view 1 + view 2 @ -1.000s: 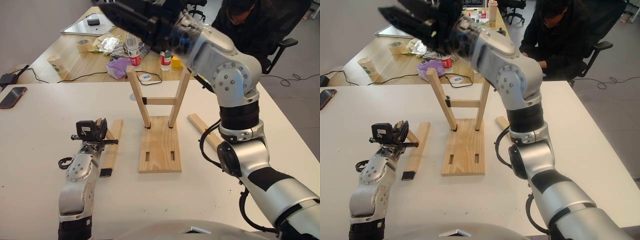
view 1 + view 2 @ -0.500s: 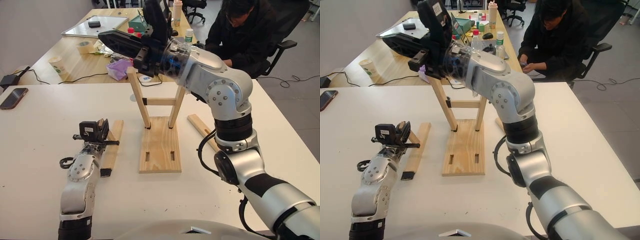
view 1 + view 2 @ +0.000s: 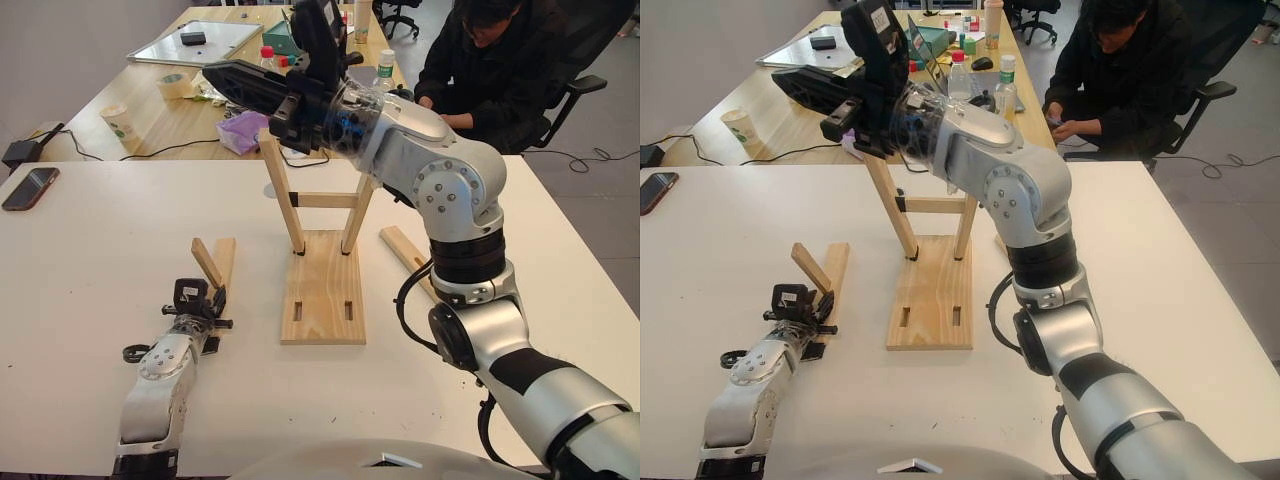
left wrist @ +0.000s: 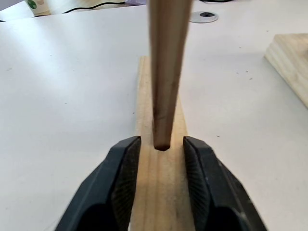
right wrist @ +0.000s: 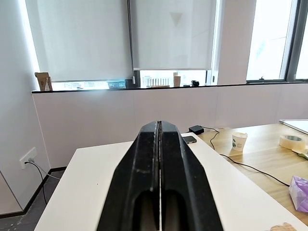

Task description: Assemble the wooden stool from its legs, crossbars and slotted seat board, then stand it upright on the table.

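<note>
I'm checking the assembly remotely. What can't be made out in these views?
- Top of the left upright leg, eye views: the right gripper covers it, so contact is unclear.
- Loose leg right of the seat board: the right arm hides its near end.
- Upright legs' seating in the board: too small to judge.

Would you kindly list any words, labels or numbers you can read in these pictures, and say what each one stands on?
No text can be read in these pictures.
White sticker on the right arm's camera housing: too small to read.
Paper cup on the far table: printed mark, blurred.
Bottle on the far table: label too small to read.
</note>
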